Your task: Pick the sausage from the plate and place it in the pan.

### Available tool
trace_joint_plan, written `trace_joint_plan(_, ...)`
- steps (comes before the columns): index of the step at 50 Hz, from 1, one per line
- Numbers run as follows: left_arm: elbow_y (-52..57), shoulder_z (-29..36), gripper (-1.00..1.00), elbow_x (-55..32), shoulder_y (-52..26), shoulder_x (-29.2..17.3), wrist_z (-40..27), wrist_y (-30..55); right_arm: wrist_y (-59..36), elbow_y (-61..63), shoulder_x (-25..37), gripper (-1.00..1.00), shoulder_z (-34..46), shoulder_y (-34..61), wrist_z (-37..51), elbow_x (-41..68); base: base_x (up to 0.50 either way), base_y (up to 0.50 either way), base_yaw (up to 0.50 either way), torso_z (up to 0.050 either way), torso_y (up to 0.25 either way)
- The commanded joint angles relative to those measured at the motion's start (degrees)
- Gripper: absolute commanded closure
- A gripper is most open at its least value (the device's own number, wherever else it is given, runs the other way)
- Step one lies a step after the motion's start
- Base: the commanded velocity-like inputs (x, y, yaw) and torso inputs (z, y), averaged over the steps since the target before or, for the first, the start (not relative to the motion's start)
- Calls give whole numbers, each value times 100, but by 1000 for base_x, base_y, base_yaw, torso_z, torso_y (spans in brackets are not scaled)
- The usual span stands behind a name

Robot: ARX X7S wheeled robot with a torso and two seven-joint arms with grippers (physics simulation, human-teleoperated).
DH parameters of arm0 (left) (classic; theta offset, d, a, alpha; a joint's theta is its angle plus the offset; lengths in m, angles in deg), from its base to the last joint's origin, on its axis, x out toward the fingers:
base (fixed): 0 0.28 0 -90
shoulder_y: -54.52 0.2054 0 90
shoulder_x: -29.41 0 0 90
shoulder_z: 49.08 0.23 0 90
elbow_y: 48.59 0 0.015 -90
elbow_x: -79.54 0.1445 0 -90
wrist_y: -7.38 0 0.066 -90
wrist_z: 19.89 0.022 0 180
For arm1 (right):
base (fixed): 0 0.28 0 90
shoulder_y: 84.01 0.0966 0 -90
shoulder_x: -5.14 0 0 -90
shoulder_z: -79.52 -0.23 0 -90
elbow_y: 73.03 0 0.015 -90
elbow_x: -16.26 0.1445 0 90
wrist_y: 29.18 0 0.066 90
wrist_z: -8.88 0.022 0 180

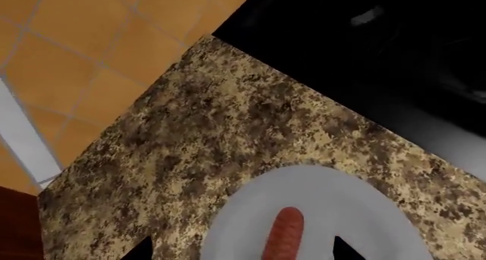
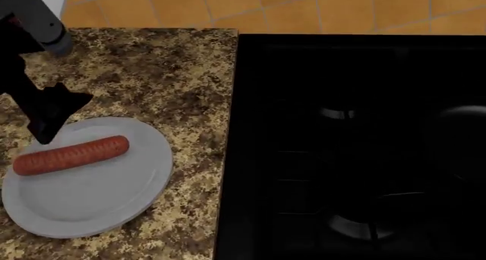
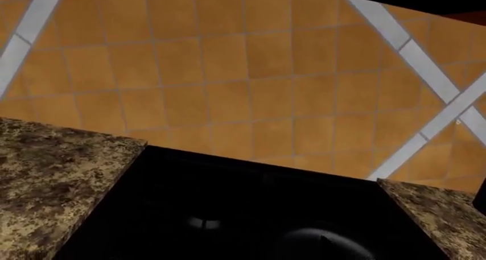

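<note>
**Line up over the sausage before you come down**

Your left gripper (image 2: 47, 120) hangs above the far left rim of the plate (image 2: 114, 197), just beyond the near end of the sausage (image 2: 70, 156). It holds nothing. In the left wrist view two dark fingertips (image 1: 140, 250) frame the sausage with a wide gap, so judge it open. The sausage lies flat on the plate, just below and ahead of the gripper, on the speckled table (image 2: 159, 72).

Bring the gripper over the middle of the sausage, not its end, and set the jaws across its width. Descend straight, then close gently; a round body may roll if pinched off-centre.

The pan (image 2: 463, 129) is only a dim shape on the black stove (image 2: 342, 61), well off to the gripper's right. Your right gripper is not in view.
</note>
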Motion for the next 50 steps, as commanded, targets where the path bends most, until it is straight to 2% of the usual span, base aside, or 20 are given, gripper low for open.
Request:
trace_joint_plan(1,-2311,1551,-100,1072,-1083,902,1571,-1073,185,-27,36,-100,-99,-165,-64,2,0,0,0,0,0)
trace_joint_plan(3,-2543,1673,-100,1136,-1112,1039,1680,-1151,252,-18,46,-100,-85,-228,-98,-44,0,0,0,0,0)
trace_joint_plan(4,-2636,1938,-100,1234,-1153,1102,1895,-1087,271,-19,43,-100,-91,-248,-96,-44,0,0,0,0,0)
trace_joint_plan(6,-2729,1961,-100,1225,-1106,1157,1974,-1246,336,-35,64,-100,-47,-307,-145,-107,0,0,0,0,0)
trace_joint_plan(12,-3919,2308,-100,1507,-1151,1727,2355,-2150,270,-64,172,-100,-148,-224,-30,141,0,0,0,0,0)
trace_joint_plan(15,-4036,2335,-100,1549,-1129,1794,2407,-2526,287,-51,184,-100,-170,-247,9,192,0,0,0,0,0)
trace_joint_plan(17,-4263,2145,-100,1404,-1134,1985,2320,-2367,301,-29,193,-100,-188,-310,15,216,0,0,0,0,0)
trace_joint_plan(21,-3534,2208,-100,1349,-1000,1712,2330,-1983,255,-99,265,-100,-160,-179,100,358,0,0,0,0,0)
trace_joint_plan(23,-3728,2240,-100,1329,-1024,1804,2413,-1765,207,-142,291,-100,-132,-46,207,486,0,0,0,0,0)
trace_joint_plan(28,-3773,2296,-100,1331,-992,1815,2546,-1879,195,-176,300,-100,-55,61,359,636,0,0,0,0,0)
trace_joint_plan(30,-3982,2417,-100,1409,-894,1882,2662,-2182,197,-181,313,-100,-48,74,409,696,0,0,0,0,0)
trace_joint_plan(34,-4143,2595,-100,1491,-846,1971,2840,-2231,233,-164,335,-100,-58,32,462,755,0,0,0,0,0)
trace_joint_plan(41,-6020,2638,-100,1646,-744,2696,2881,-3261,360,-101,422,-100,-181,-218,363,719,0,0,0,0,0)
trace_joint_plan(50,-6173,2496,-100,1936,-609,2786,2714,-3366,526,-42,444,-100,-195,-446,269,599,0,0,0,0,0)
